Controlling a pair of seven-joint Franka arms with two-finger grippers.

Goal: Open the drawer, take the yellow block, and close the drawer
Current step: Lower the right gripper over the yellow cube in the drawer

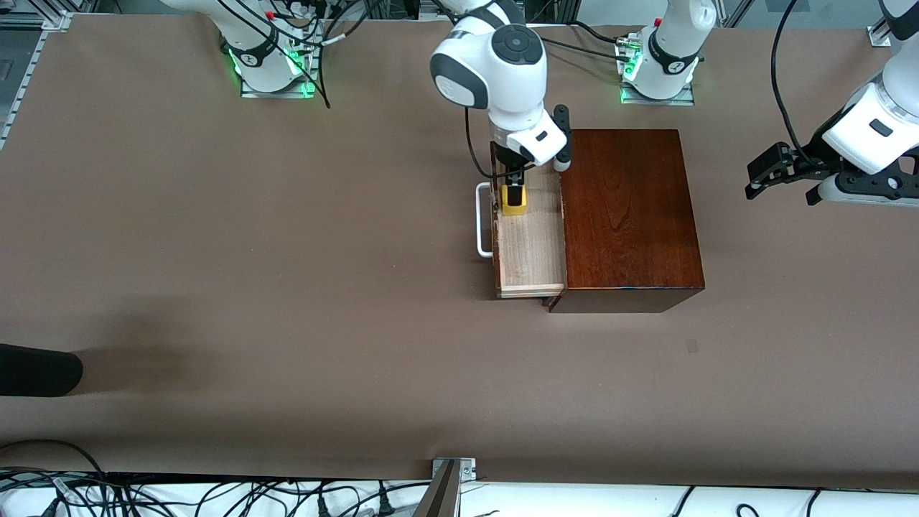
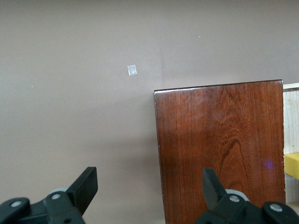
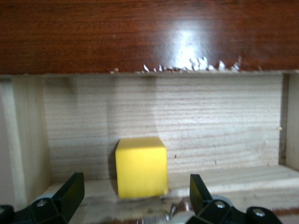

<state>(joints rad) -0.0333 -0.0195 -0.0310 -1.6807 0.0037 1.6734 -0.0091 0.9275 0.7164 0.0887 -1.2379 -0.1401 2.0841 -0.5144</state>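
The dark reddish-brown wooden box stands in the middle of the table. Its drawer is pulled out toward the right arm's end, showing a pale wood interior and the white bar handle. The yellow block sits in the drawer at the end farther from the front camera. My right gripper hangs open just over the block. In the right wrist view the block lies between the spread fingertips of the right gripper. My left gripper waits open and empty over the table at the left arm's end. In the left wrist view the left gripper faces the box, with the block at the frame edge.
A black rounded object lies at the table edge at the right arm's end. A small pale mark is on the table nearer the front camera than the box. Cables and a metal bracket line the front edge.
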